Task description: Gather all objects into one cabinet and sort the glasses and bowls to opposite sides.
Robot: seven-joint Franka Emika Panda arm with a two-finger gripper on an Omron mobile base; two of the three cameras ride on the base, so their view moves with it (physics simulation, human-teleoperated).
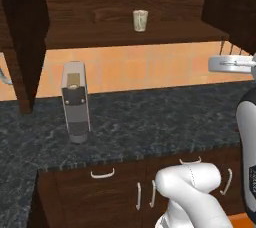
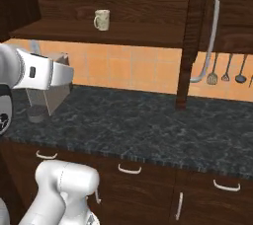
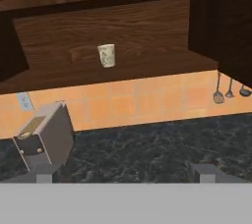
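While one cream mug [image 3: 107, 55] stands alone on the open shelf [image 3: 147, 68], above the dark counter [image 1: 150, 117], the job looks barely begun. The gripper [image 3: 125, 173] hangs over that counter, below the mug, jaws spread wide and holding nothing. A grey coffee machine [image 1: 75, 102] stands on the counter, left of the mug. Other cups and bowls are probably waiting elsewhere.

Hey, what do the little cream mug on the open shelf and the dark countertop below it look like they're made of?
The small cream handled mug looks like glazed ceramic: pale, smooth, faintly mottled, though the rendering leaves that open. It stands on a dark brown shelf with visible wood grain. The dark speckled countertop looks like polished granite or similar stone, judging by its grey-and-black marbling.
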